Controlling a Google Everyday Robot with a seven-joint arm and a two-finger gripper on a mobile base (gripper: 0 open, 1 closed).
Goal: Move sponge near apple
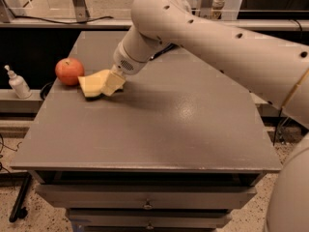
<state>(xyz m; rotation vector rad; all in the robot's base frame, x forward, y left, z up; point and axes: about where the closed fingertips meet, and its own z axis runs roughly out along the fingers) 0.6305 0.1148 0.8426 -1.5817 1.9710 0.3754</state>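
Note:
The red-orange apple (69,71) sits near the left edge of the grey table (159,129). The pale yellow sponge (93,84) lies low at the table, just right of the apple and almost touching it. My gripper (112,83) is at the sponge's right end, its pale yellow fingers closed on the sponge. A dark shadow shows under the sponge's front edge. My arm reaches in from the upper right.
A small white pump bottle (18,82) stands on a ledge left of the table. Dark items lie at the back of the table behind my arm. Drawers (145,204) run below the table front.

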